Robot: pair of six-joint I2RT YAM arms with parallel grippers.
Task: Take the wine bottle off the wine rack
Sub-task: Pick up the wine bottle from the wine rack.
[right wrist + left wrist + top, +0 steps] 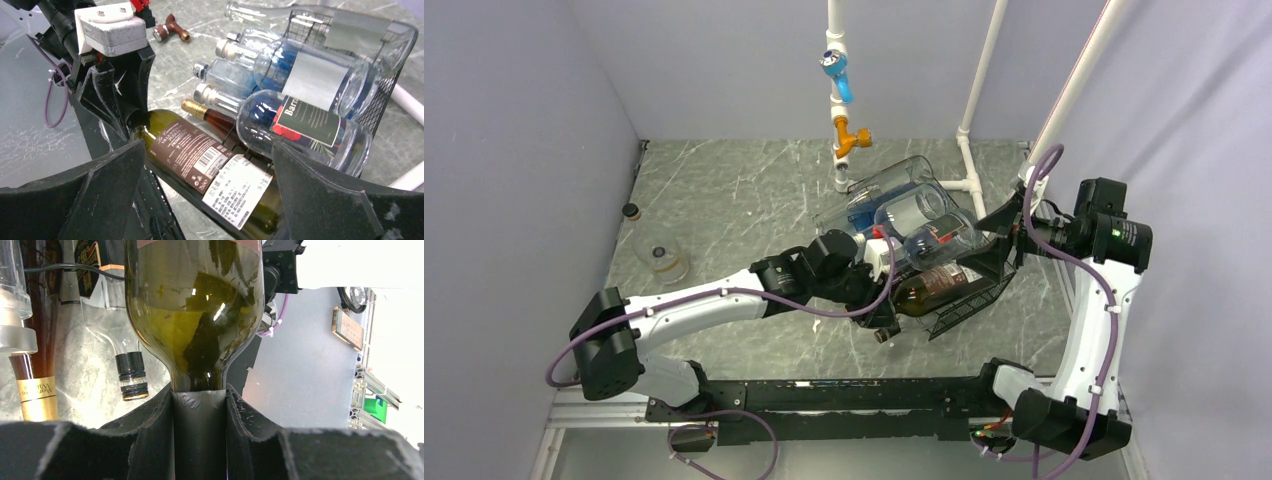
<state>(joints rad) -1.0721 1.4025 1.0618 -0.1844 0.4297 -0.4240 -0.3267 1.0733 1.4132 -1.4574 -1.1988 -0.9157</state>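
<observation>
The wine bottle (936, 286) is dark green with a brown label and lies on its side on top of other bottles in the black mesh wine rack (972, 300), neck toward the left. My left gripper (882, 298) is shut on its foil-wrapped neck. In the left wrist view the bottle's shoulder (195, 305) rises just above the left gripper (200, 405). My right gripper (208, 145) stands open over the labelled body of the wine bottle (200, 160), one finger to each side, and grips nothing. It hovers at the rack's right end (1009, 228).
Several clear bottles (310, 75) and an amber one (210, 117) lie stacked in the rack (387, 100), the amber one below the wine bottle. A brown pipe fitting (170, 27) lies on the table. A white pipe frame (979, 90) stands behind. A clear jar (664, 260) sits at the left.
</observation>
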